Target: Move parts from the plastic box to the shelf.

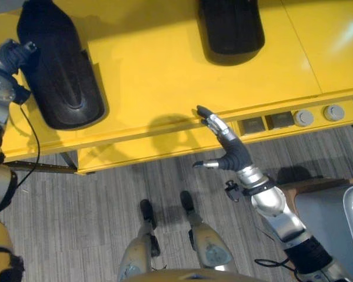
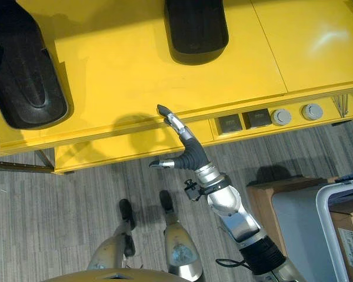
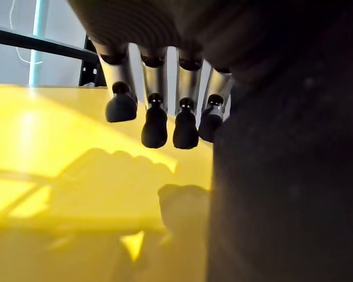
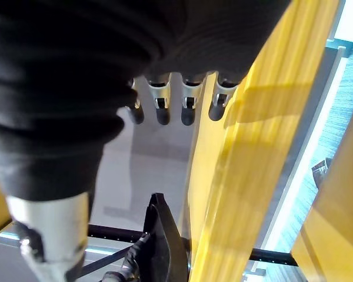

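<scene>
Two long black moulded parts lie on the yellow shelf top [image 1: 159,70]: one at the left [image 1: 62,70], one at the back middle [image 1: 230,26]. My left hand [image 1: 10,57] hovers at the near left end of the left part; its fingers [image 3: 155,120] hang straight above the yellow surface, right beside the part [image 3: 282,176], holding nothing. My right hand [image 1: 228,150] is open and empty in front of the shelf's front edge, fingers stretched toward it and thumb held out sideways. The pale-rimmed plastic box [image 2: 328,229] stands on the floor at the lower right.
Two square sockets [image 1: 253,125] and two round knobs [image 1: 304,117] sit in the shelf's front face on the right. A brown carton [image 2: 265,200] stands on the grey striped floor [image 1: 94,200] beside the plastic box. A wide bare stretch of shelf lies between the two parts.
</scene>
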Robot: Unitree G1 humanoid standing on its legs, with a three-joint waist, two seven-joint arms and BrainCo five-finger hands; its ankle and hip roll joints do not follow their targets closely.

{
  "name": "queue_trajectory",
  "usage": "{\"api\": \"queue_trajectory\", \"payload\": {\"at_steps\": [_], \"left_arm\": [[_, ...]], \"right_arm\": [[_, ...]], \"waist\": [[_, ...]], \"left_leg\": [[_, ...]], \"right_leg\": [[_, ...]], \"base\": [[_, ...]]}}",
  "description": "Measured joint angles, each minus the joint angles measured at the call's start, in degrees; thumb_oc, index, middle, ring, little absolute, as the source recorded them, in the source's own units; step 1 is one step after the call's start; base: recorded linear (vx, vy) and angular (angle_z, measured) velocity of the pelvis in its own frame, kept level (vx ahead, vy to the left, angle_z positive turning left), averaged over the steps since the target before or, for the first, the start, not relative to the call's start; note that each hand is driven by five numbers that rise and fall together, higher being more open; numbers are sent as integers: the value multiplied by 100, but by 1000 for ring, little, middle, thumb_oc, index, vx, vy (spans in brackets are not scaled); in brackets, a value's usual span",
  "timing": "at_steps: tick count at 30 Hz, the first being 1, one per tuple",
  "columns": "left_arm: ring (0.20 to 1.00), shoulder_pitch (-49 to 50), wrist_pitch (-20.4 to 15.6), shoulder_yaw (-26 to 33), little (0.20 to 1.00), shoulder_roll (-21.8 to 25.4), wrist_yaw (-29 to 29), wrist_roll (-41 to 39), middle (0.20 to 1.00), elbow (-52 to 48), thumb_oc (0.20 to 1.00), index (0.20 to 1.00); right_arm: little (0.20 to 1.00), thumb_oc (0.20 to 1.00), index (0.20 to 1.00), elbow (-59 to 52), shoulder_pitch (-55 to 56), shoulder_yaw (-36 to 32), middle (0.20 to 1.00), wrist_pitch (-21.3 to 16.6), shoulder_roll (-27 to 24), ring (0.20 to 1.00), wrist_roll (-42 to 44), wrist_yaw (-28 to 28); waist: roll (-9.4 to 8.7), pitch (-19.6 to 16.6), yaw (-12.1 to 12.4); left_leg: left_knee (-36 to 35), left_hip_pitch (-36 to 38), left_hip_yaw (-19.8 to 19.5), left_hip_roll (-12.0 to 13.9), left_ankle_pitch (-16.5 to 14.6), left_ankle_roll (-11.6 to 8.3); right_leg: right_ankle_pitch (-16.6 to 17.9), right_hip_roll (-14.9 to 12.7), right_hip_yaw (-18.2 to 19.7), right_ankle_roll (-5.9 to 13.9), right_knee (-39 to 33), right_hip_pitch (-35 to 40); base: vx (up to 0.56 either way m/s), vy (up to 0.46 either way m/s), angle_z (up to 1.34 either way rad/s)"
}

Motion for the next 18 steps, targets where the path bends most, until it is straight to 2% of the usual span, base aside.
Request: {"api": "queue_trajectory", "payload": {"at_steps": [1,2,9,18], "left_arm": [[291,27,0,0,291,0,-1,7,291,0,291,291],[1000,39,2,0,1000,-2,0,44,1000,2,1000,1000],[1000,39,11,3,1000,-233,442,676,1000,-114,1000,1000],[1000,37,-20,141,1000,-923,1286,999,1000,-291,1000,1000]], "right_arm": [[1000,1000,1000,0,1,0,1000,0,-1,1000,-1,0],[1000,1000,1000,0,2,0,1000,0,-4,1000,-1,-1],[1000,1000,1000,-2,28,-4,1000,-3,-30,1000,-101,-20],[1000,1000,1000,-7,51,0,1000,-22,-32,1000,-343,-271]], "waist": [[-1,0,0],[-7,5,-4],[-89,54,-43],[-158,80,-76]], "left_leg": [[0,0,0,0,0,0],[0,1,1,0,0,0],[-1,1,13,3,5,5],[-1,74,18,0,7,9]], "right_leg": [[2,0,0,-1,0,0],[4,1,0,-1,0,-1],[22,2,1,8,0,-2],[26,-4,3,8,0,72]], "base": [[0,0,0],[0,0,0],[0,0,0],[0,0,0]]}}
